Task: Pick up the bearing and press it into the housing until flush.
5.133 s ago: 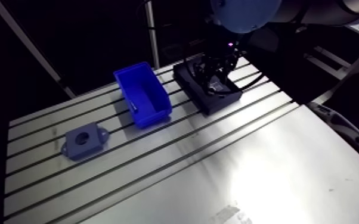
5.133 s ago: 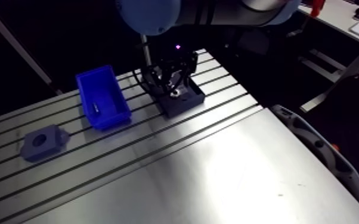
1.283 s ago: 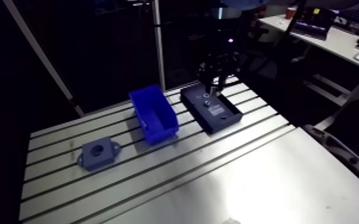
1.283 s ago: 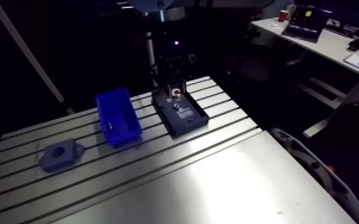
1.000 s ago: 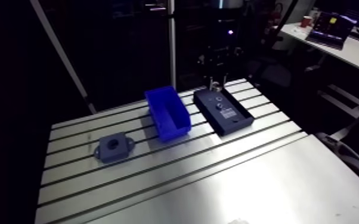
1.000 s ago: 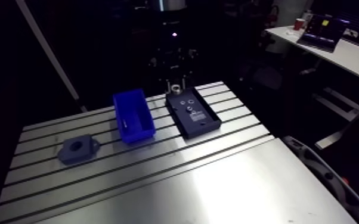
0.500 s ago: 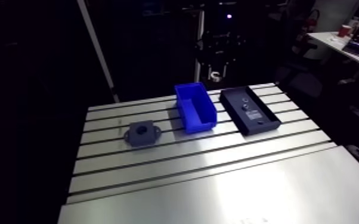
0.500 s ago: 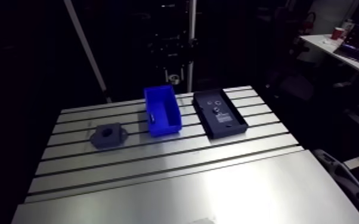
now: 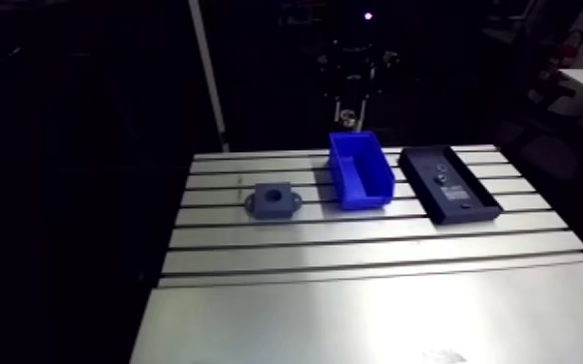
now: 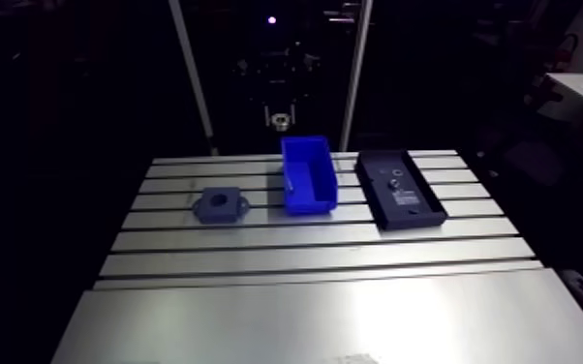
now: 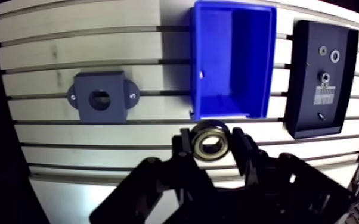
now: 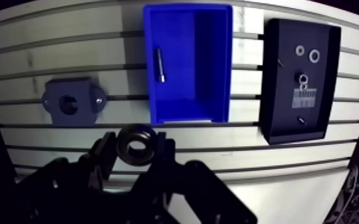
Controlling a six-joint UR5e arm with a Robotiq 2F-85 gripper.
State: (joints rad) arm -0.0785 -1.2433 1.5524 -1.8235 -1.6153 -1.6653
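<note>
Pincer point(image 11: 211, 145) of mine is clamping the bearing point(image 11: 210, 140) by its outer rim, one finger pressing on each side. I am hanging it above the table point(image 11: 50, 59), clear of everything lying there.

I am judging the grip to be the weak spot. My fingers are pinching a smooth round ring, so it could be rolling or tilting between them on the way over. A tilted bearing would be entering the bore cocked and jamming before sitting flush. Travelling low, I could also be clipping the blue bin point(image 11: 268, 59) just ahead of me.

The bearing is sitting between my fingertips with its open face toward the wrist camera. The housing point(image 11: 100, 99) is lying ahead and off to one side, well apart, with the bin standing between it and the dark tray point(image 11: 307, 89).
</note>
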